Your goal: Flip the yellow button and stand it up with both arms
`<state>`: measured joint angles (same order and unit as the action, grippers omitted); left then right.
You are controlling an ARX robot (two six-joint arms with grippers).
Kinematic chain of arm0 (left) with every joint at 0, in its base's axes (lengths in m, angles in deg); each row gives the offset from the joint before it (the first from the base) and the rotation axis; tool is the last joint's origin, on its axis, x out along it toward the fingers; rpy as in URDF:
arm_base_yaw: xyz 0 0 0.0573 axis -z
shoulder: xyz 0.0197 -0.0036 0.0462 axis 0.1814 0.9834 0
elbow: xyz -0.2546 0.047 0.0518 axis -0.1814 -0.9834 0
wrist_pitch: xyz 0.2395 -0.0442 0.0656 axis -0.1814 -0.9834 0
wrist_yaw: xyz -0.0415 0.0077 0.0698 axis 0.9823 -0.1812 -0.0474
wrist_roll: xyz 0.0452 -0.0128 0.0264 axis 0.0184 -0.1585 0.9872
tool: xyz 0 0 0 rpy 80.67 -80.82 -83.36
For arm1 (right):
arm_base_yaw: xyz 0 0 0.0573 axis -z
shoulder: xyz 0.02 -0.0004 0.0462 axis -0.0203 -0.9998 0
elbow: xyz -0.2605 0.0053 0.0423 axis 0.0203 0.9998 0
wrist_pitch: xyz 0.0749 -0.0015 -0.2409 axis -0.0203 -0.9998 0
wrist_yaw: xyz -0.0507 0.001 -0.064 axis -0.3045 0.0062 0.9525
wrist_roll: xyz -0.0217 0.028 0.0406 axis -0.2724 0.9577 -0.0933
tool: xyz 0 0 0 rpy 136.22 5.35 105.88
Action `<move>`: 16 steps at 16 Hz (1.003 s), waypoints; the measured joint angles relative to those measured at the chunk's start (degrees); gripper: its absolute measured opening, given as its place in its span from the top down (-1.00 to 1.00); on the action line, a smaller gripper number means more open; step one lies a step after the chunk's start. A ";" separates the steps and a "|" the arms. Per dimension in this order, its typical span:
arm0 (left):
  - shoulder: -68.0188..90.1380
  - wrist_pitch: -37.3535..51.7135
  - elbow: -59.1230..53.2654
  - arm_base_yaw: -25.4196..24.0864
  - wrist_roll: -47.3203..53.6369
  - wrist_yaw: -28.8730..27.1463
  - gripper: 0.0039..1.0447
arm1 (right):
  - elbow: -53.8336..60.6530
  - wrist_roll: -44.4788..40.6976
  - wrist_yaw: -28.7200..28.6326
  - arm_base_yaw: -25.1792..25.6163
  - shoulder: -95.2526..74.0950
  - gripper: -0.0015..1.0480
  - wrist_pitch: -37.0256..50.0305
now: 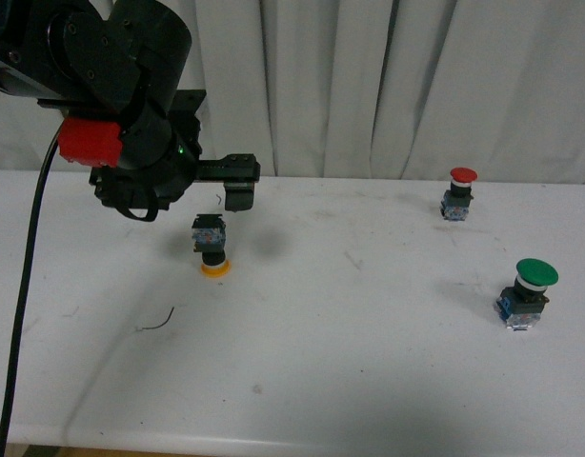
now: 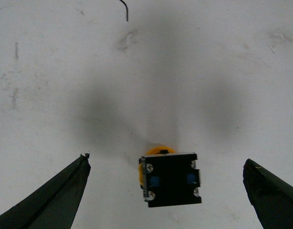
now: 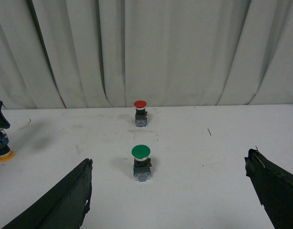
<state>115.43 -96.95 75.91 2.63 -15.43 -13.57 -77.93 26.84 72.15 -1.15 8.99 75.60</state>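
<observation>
Currently: yellow button upside down left of centre, cap on the table, base block up. Left gripper hovers just above and behind it, fingers spread wide, holding nothing; in the wrist view the button sits between them, untouched. Right gripper likewise released and empty, well off to the right, facing the green button and red button. Step, by my read: approach for first pick. Next move calls for a straight descent, a square close on the base block, a lift, then the right arm coming across for the turn.
</observation>
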 joint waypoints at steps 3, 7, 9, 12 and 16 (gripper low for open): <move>1.27 -0.92 1.25 0.83 2.80 0.09 -0.88 | 0.00 0.00 0.00 0.00 0.00 -0.88 0.00; 3.74 -2.12 2.73 0.68 4.70 -2.54 -0.88 | 0.00 0.00 0.00 0.00 0.00 -0.88 0.00; 4.15 -2.71 3.04 0.44 4.68 -2.78 -0.88 | 0.00 0.00 0.00 0.00 0.00 -0.88 0.00; 4.15 -2.93 3.04 0.66 4.24 -2.67 -0.37 | 0.00 0.00 0.00 0.00 0.00 -0.88 0.00; 4.15 -3.93 3.04 1.07 2.47 -2.12 0.31 | 0.00 0.00 0.00 0.00 0.00 -0.88 0.00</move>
<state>119.58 -100.88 78.94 3.70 -12.96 -15.69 -77.93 26.84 72.15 -1.15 8.99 75.60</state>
